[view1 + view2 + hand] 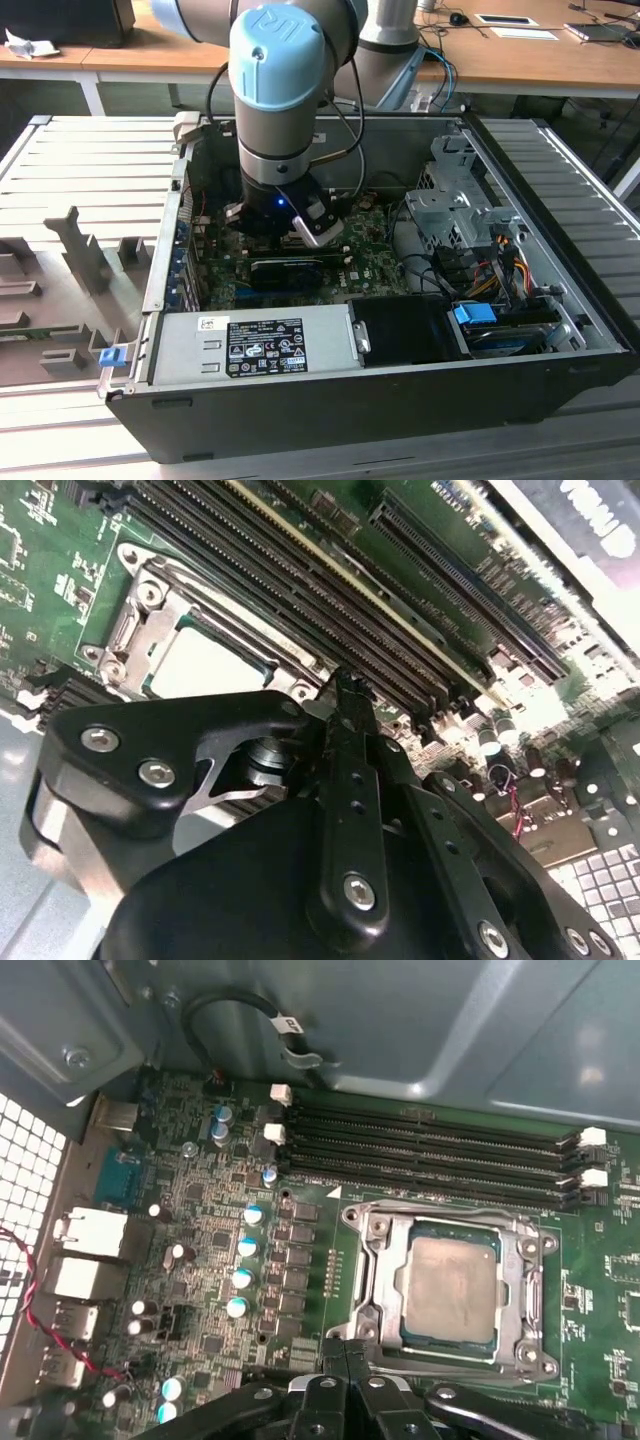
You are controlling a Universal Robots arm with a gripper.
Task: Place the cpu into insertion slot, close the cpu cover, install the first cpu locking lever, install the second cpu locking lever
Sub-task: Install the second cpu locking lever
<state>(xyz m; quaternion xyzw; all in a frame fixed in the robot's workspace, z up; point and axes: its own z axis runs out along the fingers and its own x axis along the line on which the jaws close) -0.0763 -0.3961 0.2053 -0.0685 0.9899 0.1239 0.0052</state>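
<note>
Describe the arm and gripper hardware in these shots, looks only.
The arm has silver-grey tube sections and light blue joint caps, with black cables looped along the wrist and a small blue light lit near the tool flange. The gripper is matte black, built from flat linkage bars pinned with silver screws, tapering to narrow fingers.
</note>
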